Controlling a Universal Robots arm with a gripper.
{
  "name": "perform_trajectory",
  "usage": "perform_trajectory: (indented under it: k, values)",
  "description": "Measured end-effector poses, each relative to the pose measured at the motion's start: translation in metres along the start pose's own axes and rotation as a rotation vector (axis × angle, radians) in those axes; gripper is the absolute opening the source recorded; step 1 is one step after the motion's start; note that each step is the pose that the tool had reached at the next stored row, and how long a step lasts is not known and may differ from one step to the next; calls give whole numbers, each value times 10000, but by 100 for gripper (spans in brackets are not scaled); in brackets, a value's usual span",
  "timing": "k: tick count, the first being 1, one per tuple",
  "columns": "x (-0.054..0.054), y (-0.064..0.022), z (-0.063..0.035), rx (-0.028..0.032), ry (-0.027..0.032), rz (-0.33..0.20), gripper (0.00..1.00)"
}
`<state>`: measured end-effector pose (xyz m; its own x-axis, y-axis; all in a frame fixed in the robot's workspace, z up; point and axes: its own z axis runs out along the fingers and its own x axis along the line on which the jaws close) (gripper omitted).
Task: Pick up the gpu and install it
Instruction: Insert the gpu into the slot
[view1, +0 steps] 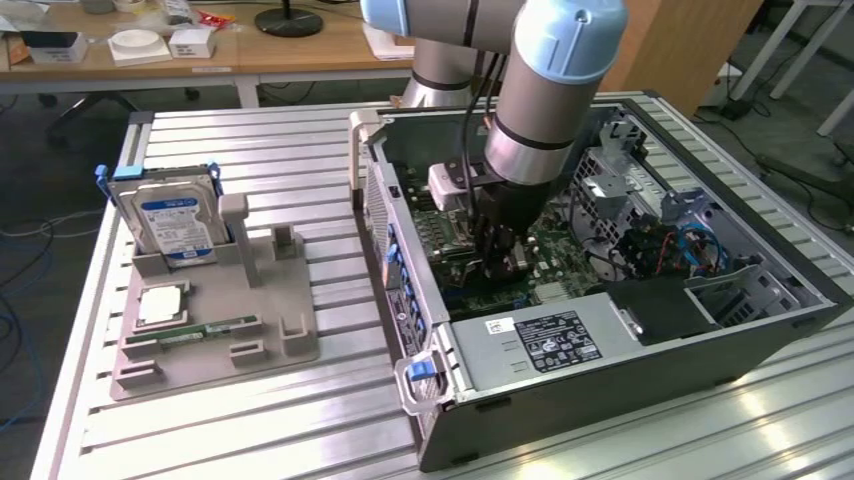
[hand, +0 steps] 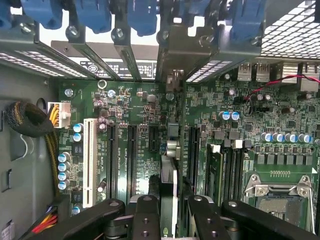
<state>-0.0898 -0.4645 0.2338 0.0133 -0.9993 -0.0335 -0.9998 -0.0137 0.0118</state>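
My gripper reaches down into the open computer case, just above the green motherboard. In the wrist view its black fingers sit on either side of the gpu, a slim slab seen edge-on, and the gripper is shut on it. The card runs parallel to the long black expansion slots, between two of them. Its metal end bracket is up against the case's rear slot openings. Whether its edge sits in a slot I cannot tell.
A grey holder tray at the exterior view's left carries a silver hard drive, a processor chip and a green memory stick. Blue latches, a cable bundle, a memory module and the processor socket surround the card.
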Motion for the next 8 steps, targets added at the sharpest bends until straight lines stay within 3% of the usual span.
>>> perform_trajectory:
  k: [4,5,8]
  values:
    - [-1,2,-37,3,1,2,27]
    - [-2,2,-58,5,0,1,34]
    - [-5,2,-161,12,0,-1,34]
